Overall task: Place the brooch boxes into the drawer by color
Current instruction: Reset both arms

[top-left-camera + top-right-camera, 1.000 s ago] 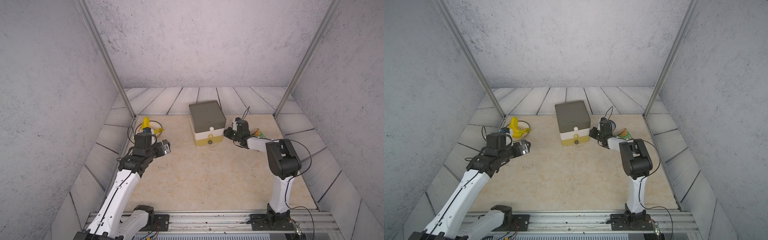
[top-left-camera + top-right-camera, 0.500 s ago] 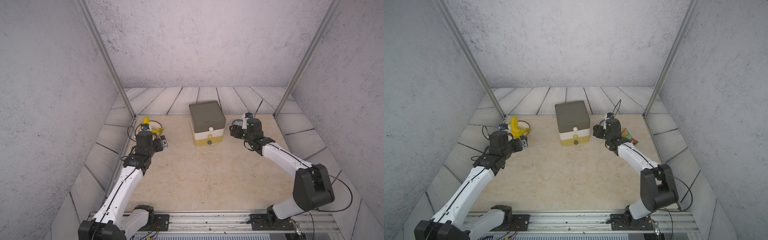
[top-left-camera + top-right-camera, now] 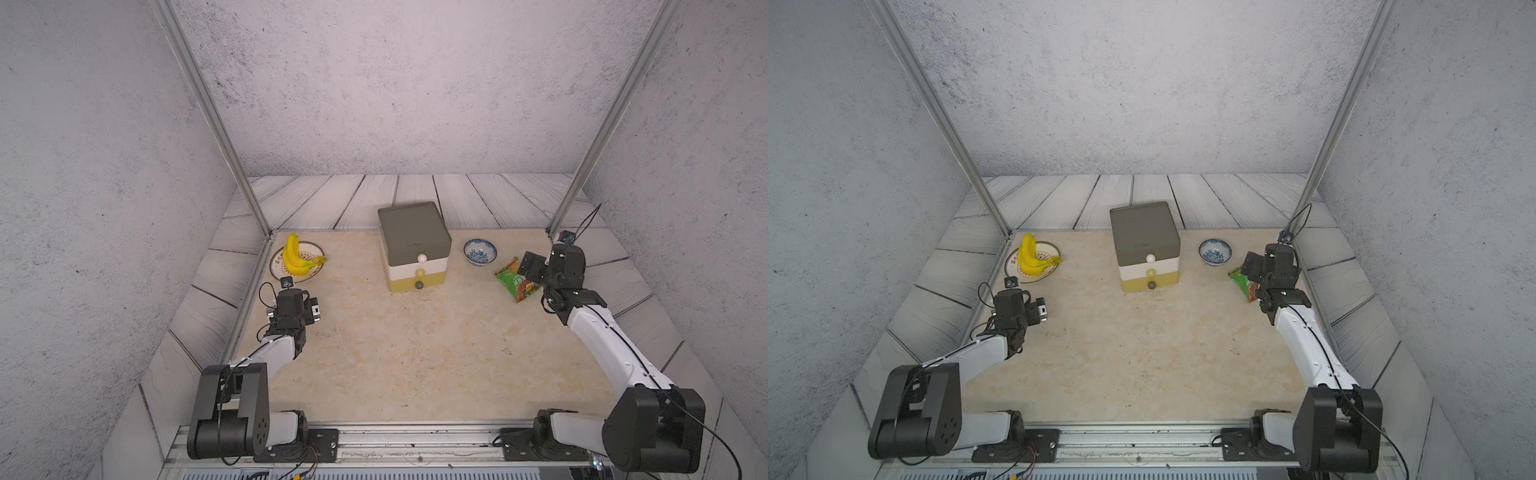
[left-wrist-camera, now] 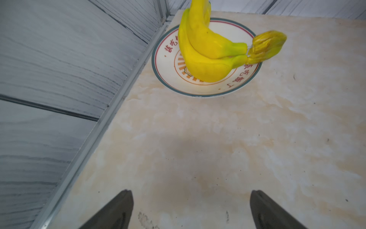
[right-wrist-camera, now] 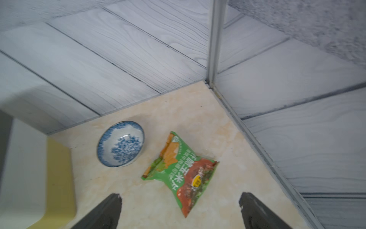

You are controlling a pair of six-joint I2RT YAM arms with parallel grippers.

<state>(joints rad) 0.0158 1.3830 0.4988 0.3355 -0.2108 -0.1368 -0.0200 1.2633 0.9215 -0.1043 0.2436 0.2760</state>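
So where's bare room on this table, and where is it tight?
Widest bare patch: the table in front of the drawer chest, between the left gripper and right gripper. Also free: the strip between the banana plate and the chest. Crowded: the far corner holding the blue-patterned bowl and snack packet, with the right gripper close by; the left gripper hovers near the plate.

left fingers [image 4: 113, 211], right fingers [image 5: 105, 213] — wide apart

One drawer [image 3: 413, 245] is standing between the left gripper [image 4: 191, 198] and the right gripper [image 5: 180, 200], showing three tiers [image 3: 415, 272] and three knobs [image 3: 422, 258]. One plate [image 4: 170, 79] is sitting ahead of the left gripper, carrying one banana bunch [image 4: 206, 59]. One bowl [image 5: 120, 143] and one snack packet [image 5: 178, 168] are lying ahead of the right gripper.
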